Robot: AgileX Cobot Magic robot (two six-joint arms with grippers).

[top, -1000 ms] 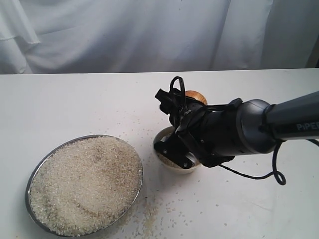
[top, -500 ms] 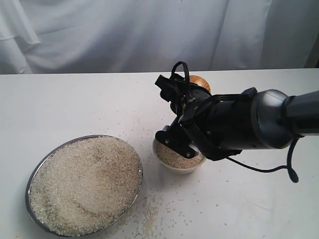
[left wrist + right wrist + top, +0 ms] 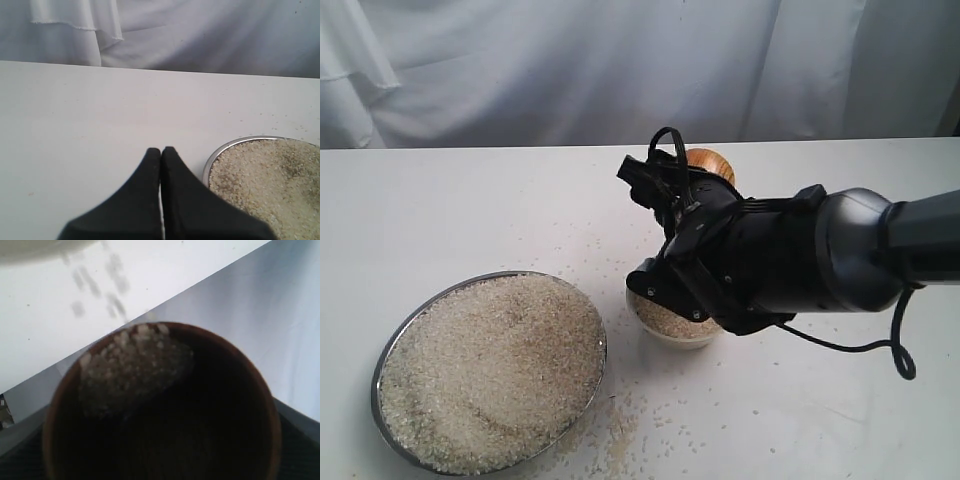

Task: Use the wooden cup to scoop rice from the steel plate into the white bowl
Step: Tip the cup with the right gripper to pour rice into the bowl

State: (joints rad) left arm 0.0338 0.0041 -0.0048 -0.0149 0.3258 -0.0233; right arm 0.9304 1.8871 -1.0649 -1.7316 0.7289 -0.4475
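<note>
The steel plate [image 3: 388,352] lies at the front left, heaped with rice [image 3: 490,365]. Right of it stands the white bowl [image 3: 670,339] holding rice [image 3: 663,319], half hidden by my right arm. My right gripper [image 3: 672,190] is shut on the wooden cup [image 3: 711,164], held tipped above the bowl. In the right wrist view the wooden cup [image 3: 225,405] fills the frame, with rice [image 3: 130,365] at its lip and blurred grains [image 3: 115,295] falling. My left gripper [image 3: 161,150] is shut and empty beside the steel plate's rim [image 3: 215,156] and its rice [image 3: 265,175].
Loose grains [image 3: 620,425] are scattered on the white table in front of the plate and around the bowl. A white cloth backdrop [image 3: 620,70] hangs behind the table. A black cable [image 3: 875,350] loops down from my right arm.
My right arm has shifted a little left and the cup has risen and tipped further over the bowl. Rice shows in the bowl. The plate has not moved.
</note>
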